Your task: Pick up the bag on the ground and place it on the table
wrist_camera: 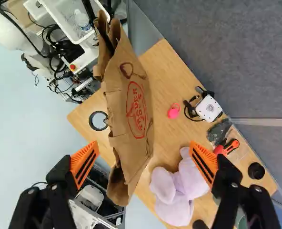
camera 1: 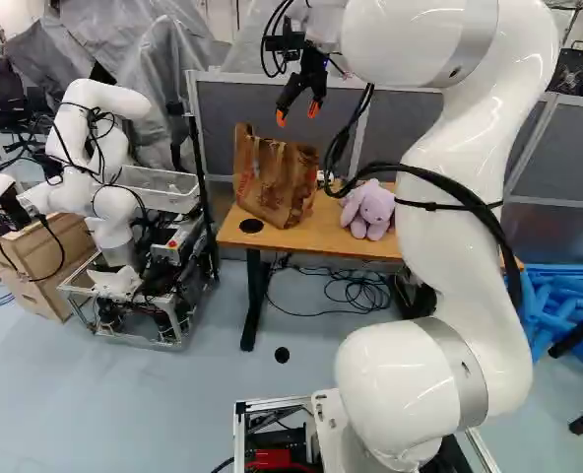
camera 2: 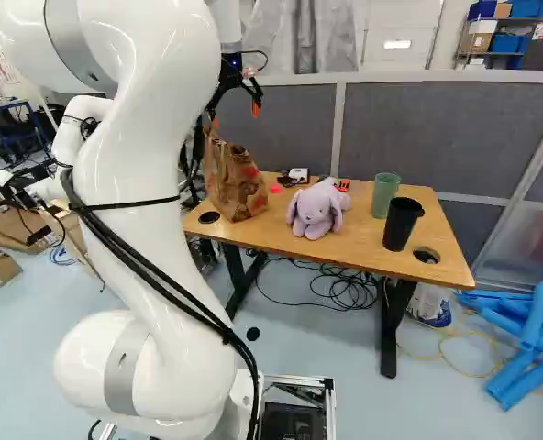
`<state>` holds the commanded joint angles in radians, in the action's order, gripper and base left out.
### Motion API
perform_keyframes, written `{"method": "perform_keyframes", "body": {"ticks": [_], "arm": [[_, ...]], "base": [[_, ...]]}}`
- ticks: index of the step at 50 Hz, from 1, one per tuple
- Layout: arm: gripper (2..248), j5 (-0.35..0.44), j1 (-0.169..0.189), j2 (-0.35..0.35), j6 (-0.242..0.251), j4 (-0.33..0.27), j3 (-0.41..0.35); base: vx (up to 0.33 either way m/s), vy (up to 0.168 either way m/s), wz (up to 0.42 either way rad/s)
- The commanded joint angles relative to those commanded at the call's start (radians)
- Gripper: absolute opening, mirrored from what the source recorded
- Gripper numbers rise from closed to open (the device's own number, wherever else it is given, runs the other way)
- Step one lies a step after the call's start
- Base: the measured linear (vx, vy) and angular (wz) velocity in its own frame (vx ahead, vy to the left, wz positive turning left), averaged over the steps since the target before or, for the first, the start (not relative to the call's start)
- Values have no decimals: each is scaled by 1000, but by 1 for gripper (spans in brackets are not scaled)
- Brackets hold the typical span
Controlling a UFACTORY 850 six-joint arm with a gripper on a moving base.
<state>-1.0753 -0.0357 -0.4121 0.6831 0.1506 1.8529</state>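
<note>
High over the table, my gripper points down in the left base view, above and slightly right of the brown paper bag. The bag stands upright on the left part of the wooden table. Seen from the wrist, the gripper is open wide, its orange pads far apart. The bag lies below and ahead of the fingers, and neither pad touches it.
A purple plush toy sits beside the bag. Farther along the table stand a green cup and a black mug. Another robot is left of the table; blue tubes lie on the floor at right. Grey partitions rise behind.
</note>
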Motion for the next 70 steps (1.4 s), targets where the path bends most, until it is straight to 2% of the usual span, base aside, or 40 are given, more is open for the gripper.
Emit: {"method": "perform_keyframes", "body": {"ticks": [45, 70], "arm": [[247, 0, 0, 0, 0, 0, 0], [247, 10, 0, 4, -4, -1, -9]], "base": [[-134, -2, 12], [-5, 0, 1]]}}
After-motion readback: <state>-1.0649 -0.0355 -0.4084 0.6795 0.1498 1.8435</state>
